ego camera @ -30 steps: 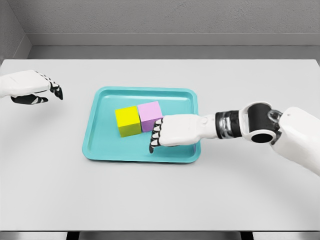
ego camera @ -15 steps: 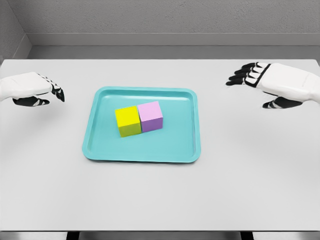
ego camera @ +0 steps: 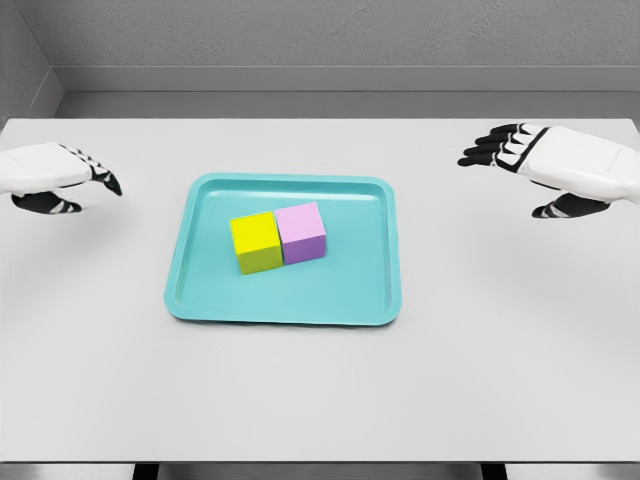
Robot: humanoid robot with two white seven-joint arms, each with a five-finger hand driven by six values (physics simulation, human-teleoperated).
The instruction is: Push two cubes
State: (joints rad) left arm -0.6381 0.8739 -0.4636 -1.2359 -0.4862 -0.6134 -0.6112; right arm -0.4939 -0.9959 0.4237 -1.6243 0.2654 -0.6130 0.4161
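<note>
A yellow cube (ego camera: 256, 242) and a pink cube (ego camera: 301, 232) sit side by side, touching, in the middle of a teal tray (ego camera: 200, 300). My left hand (ego camera: 75, 185) hovers over the table at the far left, well away from the tray, its fingers relaxed and holding nothing. My right hand (ego camera: 520, 170) hangs at the far right, above the table, with spread fingers and nothing in them. Neither hand touches a cube.
The tray lies on a wide white table (ego camera: 320, 390). A grey wall runs behind the table's far edge.
One second ago my right hand was in the tray against the pink cube; it has pulled back to the far right. The left hand drifted slightly left. The cubes stay put.
</note>
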